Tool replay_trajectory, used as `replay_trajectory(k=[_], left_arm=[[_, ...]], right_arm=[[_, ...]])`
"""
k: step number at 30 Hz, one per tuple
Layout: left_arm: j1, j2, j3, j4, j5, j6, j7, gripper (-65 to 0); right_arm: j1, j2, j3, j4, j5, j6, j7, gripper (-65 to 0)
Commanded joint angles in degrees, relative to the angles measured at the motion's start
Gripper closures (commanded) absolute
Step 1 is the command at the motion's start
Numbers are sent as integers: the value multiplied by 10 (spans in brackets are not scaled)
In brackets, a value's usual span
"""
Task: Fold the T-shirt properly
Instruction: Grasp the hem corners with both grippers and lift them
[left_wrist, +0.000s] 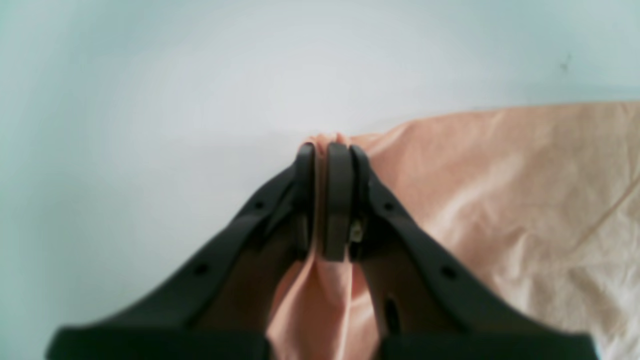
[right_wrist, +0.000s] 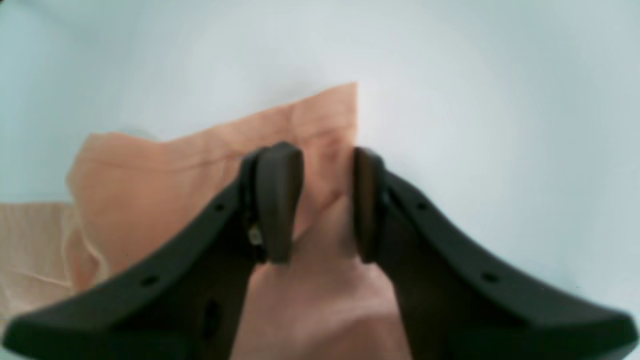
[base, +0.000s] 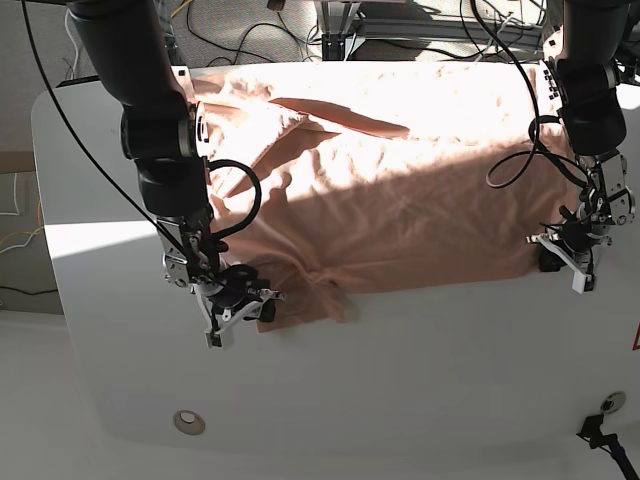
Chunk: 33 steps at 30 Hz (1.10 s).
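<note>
The salmon-pink T-shirt lies spread and wrinkled across the white table. My left gripper is at the shirt's right edge in the base view. In the left wrist view it is shut on a pinched fold of the pink cloth. My right gripper is at the shirt's near left corner. In the right wrist view it is open, its fingers standing apart astride the cloth's corner, which lies between and under them. The collar and the yellow graphic do not show clearly.
Both black arms reach in from the back of the table. Cables and a metal frame run behind the far edge. A round metal fitting sits in the table near the front left. Bare white table lies in front of the shirt.
</note>
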Motion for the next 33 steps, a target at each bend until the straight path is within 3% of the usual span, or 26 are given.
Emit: replay_trajectory(k=[1, 6, 9, 16, 20, 23, 26, 33], left_arm=[[-4, -9, 1, 2, 16, 1, 23, 0], [-4, -9, 1, 2, 16, 1, 22, 0], [-4, -9, 1, 2, 16, 1, 21, 0], [-6, -9, 1, 2, 16, 1, 20, 0], [-7, -9, -1, 3, 14, 1, 14, 0], [0, -9, -4, 34, -1, 0, -30, 0], [47, -9, -3, 89, -36, 0, -61, 0], [131, -8, -30, 198, -50, 1, -109, 0]], right_arm=[[16, -3, 0, 6, 3, 5, -4, -132], [16, -4, -1, 6, 3, 5, -3, -160], [16, -4, -28, 6, 3, 5, -3, 0], [16, -4, -62, 37, 4, 8, -8, 0], [-21, 2, -60, 143, 4, 7, -52, 0], [-56, 16, -59, 236, 4, 6, -96, 0], [-96, 22, -58, 327, 4, 6, -134, 0], [-201, 59, -35, 545, 4, 5, -230, 0]])
